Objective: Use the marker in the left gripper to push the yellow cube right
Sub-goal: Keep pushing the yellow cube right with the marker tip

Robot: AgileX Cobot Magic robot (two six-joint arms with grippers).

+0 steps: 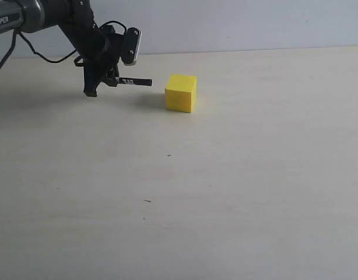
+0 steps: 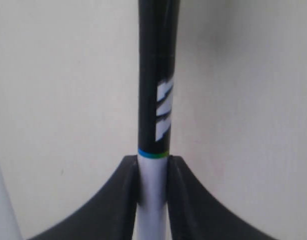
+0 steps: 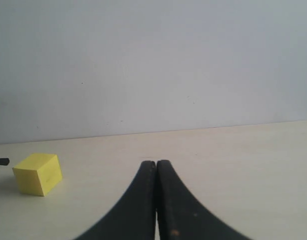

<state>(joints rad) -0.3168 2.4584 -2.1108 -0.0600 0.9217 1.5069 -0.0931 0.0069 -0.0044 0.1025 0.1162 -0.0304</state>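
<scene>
The yellow cube [image 1: 181, 93] rests on the pale table toward the back, midway from left to right. My left gripper [image 1: 103, 81] hangs just left of it, shut on the marker [image 1: 135, 81]. The marker lies level and points right, its black end a short gap from the cube's left face. In the left wrist view the white barrel sits clamped between the black fingers [image 2: 126, 195], and the black part of the marker [image 2: 158, 75] reaches out past them. My right gripper [image 3: 156, 164] is shut and empty, far from the cube [image 3: 38, 173]. The marker's tip [image 3: 1, 161] shows at that view's edge.
The pale table [image 1: 225, 192] spreads wide in front of and to the right of the cube. A plain light wall [image 1: 255, 23] stands behind the table's back edge. Small dark specks [image 1: 147, 201] mark the tabletop.
</scene>
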